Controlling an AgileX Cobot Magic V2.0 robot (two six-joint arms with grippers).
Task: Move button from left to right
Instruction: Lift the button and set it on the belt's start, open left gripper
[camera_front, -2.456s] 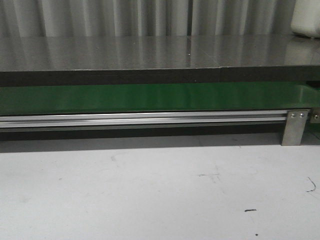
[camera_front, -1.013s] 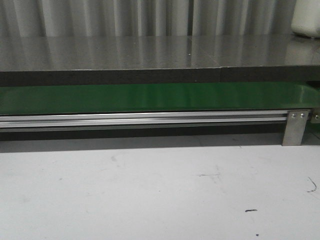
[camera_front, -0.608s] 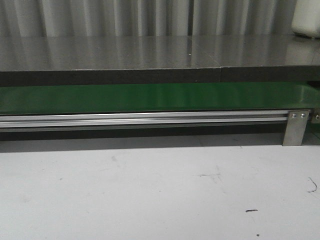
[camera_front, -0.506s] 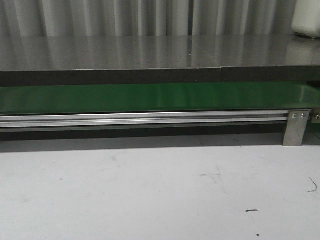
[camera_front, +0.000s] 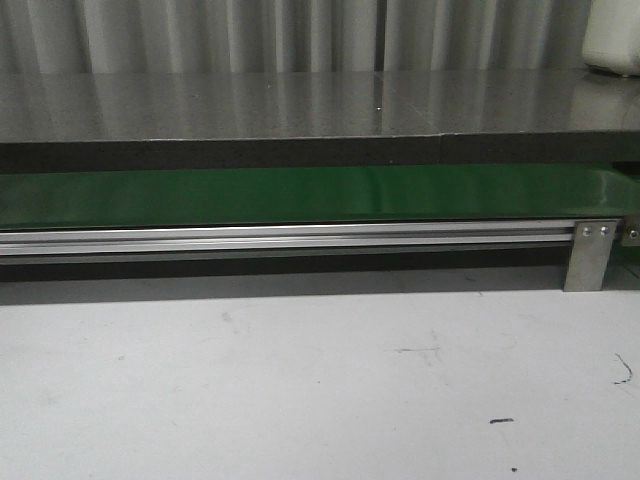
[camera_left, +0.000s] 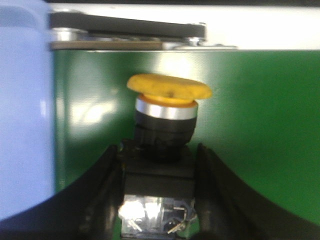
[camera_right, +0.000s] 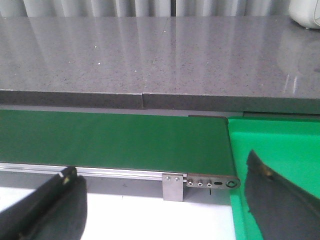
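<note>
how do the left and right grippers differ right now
The left gripper has the button between its fingers, the black body flanked on both sides; the right gripper holds nothing. The left's fingers sit close together around the button; the right's are spread wide. The left is over the green belt; the right faces its end. Both have dark fingers.

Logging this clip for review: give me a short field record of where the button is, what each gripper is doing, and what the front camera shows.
button: upright, orange-yellow cap up, black body between the left gripper fingers, over the green belt
left gripper: around the button body; contact unclear
right gripper: open, nothing between its fingers
front view: belt, aluminium rail, white table; no arms, no button
</note>
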